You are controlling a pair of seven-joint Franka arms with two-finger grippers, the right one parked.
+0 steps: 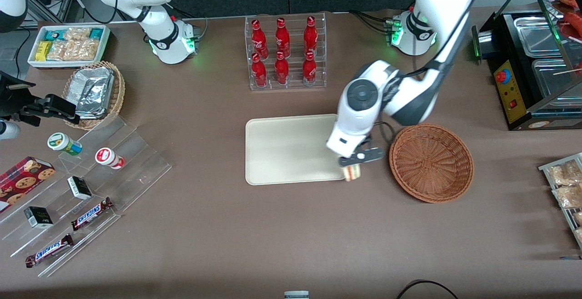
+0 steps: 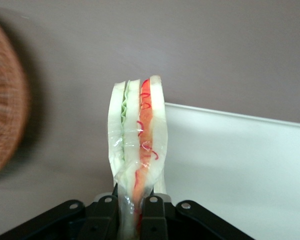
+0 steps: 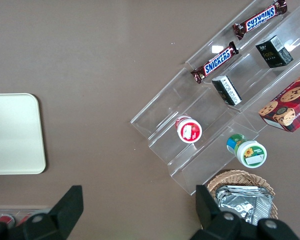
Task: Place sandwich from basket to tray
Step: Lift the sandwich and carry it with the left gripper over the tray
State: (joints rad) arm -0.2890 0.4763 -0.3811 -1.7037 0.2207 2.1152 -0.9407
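My left gripper (image 1: 353, 165) hangs over the near corner of the cream tray (image 1: 282, 149), on the side facing the basket. Its fingers (image 2: 155, 217) are shut on the wrapped sandwich (image 2: 137, 137), a pale wedge with a red and green filling stripe. Seen from the front, the sandwich (image 1: 353, 172) sticks out below the gripper, right at the tray's edge. The reddish-brown wicker basket (image 1: 431, 162) stands beside the gripper, toward the working arm's end, and holds nothing. The tray (image 2: 240, 175) and the basket's rim (image 2: 5, 130) both show in the wrist view.
A clear rack of red bottles (image 1: 285, 51) stands farther from the camera than the tray. A black warming appliance (image 1: 532, 62) and a snack rack (image 1: 566, 190) sit toward the working arm's end. A tan basket of foil packets (image 1: 95, 92) and an acrylic stand (image 1: 82, 190) lie toward the parked arm's end.
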